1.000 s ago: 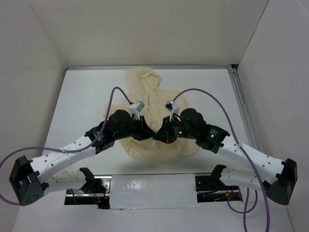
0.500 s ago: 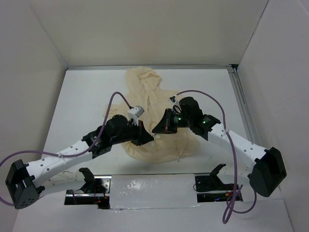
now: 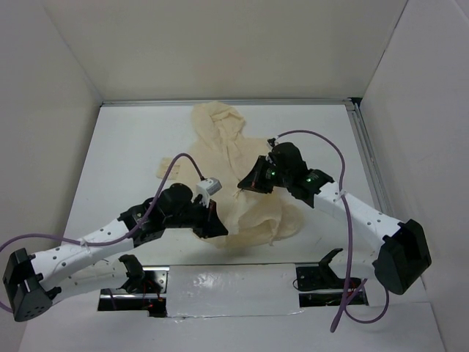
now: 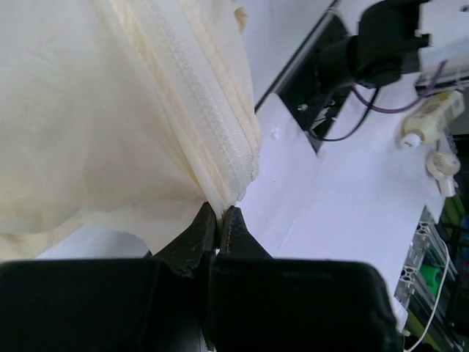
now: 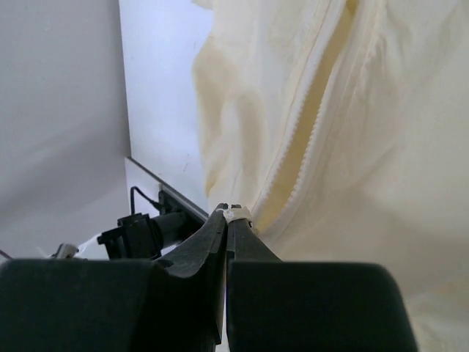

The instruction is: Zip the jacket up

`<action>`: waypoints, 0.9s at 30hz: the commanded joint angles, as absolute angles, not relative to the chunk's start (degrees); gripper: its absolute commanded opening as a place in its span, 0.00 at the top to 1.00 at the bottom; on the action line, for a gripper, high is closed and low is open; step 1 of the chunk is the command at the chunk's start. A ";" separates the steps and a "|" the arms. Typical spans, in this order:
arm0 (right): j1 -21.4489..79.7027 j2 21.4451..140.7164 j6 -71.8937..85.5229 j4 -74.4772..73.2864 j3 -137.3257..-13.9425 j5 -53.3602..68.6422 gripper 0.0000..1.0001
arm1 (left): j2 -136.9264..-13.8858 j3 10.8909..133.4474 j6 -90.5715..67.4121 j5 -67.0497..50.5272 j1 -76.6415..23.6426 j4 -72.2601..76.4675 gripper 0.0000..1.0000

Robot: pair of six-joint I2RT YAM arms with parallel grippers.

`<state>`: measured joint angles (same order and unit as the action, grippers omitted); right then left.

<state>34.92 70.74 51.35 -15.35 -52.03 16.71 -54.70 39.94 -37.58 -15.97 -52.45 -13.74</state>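
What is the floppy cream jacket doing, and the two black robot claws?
Soft cream fabric jacket: rumpled on the table.
Cream zipper: joined at the bottom, open above the pull.
Left gripper: shut on the jacket's bottom edge by the zipper.
Right gripper: shut on the small white zipper pull.

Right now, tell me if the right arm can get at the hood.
Probably yes. The hood lies bare beyond the right gripper, with nothing across the way. But that gripper is shut on the zipper pull, so it would have to let go of the jacket first.
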 commanded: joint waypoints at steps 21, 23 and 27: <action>14.86 113.20 36.65 0.71 -94.47 7.10 1.00 | -52.74 28.21 -42.10 -33.05 -54.14 -14.67 1.00; 14.50 111.37 36.48 2.71 -92.04 10.44 1.00 | -52.03 28.65 -42.19 -31.91 -54.40 -15.99 1.00; 14.59 109.86 32.79 2.30 -91.39 6.16 1.00 | -49.14 28.57 -43.50 -32.61 -54.58 -18.19 1.00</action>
